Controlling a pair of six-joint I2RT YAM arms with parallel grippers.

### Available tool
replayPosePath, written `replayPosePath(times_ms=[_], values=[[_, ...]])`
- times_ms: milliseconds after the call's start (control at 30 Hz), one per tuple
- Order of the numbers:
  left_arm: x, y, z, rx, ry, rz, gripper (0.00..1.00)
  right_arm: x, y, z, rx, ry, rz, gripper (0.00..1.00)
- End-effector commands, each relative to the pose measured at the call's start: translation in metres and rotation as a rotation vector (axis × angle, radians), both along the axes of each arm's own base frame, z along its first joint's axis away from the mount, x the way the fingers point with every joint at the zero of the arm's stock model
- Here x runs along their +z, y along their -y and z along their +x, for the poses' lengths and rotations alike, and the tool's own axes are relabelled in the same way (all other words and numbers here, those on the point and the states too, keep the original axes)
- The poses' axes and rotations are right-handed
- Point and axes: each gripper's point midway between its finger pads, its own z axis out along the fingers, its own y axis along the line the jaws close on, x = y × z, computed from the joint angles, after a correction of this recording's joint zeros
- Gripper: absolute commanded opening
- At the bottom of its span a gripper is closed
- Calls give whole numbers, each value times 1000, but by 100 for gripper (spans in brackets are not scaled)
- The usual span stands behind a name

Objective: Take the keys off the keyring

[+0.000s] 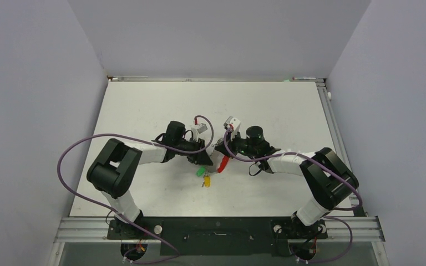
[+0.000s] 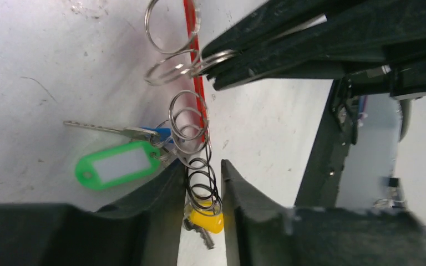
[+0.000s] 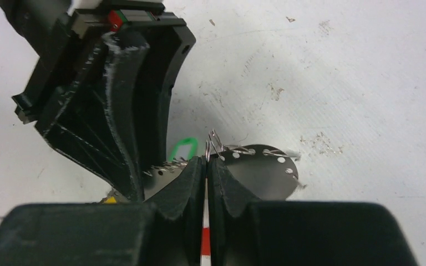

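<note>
Left wrist view: the left gripper (image 2: 202, 166) had its two fingers a narrow gap apart, with a chain of small silver rings (image 2: 199, 180) running through the gap. We could not tell whether the pads pressed on the rings or only flanked them. The red band of the keyring (image 2: 191, 30) ran straight up from that gap, behind the rings, toward the right gripper (image 2: 213, 61). The right gripper's black tips were pinched onto ring wire at the top of the chain.

In the right wrist view we saw the right fingers pressed together, clamped on the keyring. A thin red strip showed in the seam between them and wire loops stuck out at the tips. The left gripper stood just beyond them, tilted.

The keys (image 2: 105, 128) hung off the ring chain to the left of the left fingers. One silvery blade lay flat on the table (image 1: 288, 122) with a blue tag (image 2: 161, 133) at its head, and a green tag (image 2: 116, 166) sat just below it. A yellow tag (image 2: 208, 220) and another key end sat lower in the gap, between the left fingers.

In the top view both grippers met near the table's middle, tips close together. The red band sat under the right gripper, and the green and yellow tags were just in front of the left. Purple cables (image 1: 66, 155) looped off each arm.
</note>
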Motion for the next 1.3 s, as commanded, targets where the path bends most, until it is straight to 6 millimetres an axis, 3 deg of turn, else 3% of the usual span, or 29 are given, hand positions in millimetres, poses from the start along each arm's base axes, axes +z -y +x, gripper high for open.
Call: replayPosePath(times_ms=[0, 67, 100, 167, 200, 433, 700, 800, 867, 1000, 1133, 1267], values=[[22, 14, 2, -51, -8, -103, 17, 48, -12, 0, 56, 102, 93, 5], [25, 10, -2, -65, -45, -106, 6, 52, -9, -3, 86, 108, 84, 13], [27, 8, -4, -71, -63, -112, 0, 55, -7, -5, 107, 111, 73, 24], [33, 2, -11, -84, -109, -117, 0, 66, -4, -4, 160, 155, 22, 58], [37, 0, -14, -93, -131, -131, 0, 72, -2, -4, 191, 178, -17, 67], [60, -17, -31, -144, -280, -204, 0, 106, 33, -16, 304, 277, -299, 90], [82, -19, -41, -223, -353, -261, 0, 147, 98, -26, 279, 424, -545, 94], [89, -17, -45, -257, -377, -283, 0, 163, 108, -38, 307, 567, -579, 99], [90, -15, -50, -278, -401, -295, 0, 177, 101, -53, 351, 660, -557, 99], [96, -12, -58, -321, -428, -321, 0, 181, 70, -83, 450, 877, -561, 97], [104, -9, -67, -358, -443, -341, 0, 155, 47, -106, 588, 1003, -602, 96], [110, -9, -73, -384, -468, -362, 0, 129, 37, -121, 699, 1081, -650, 92]])
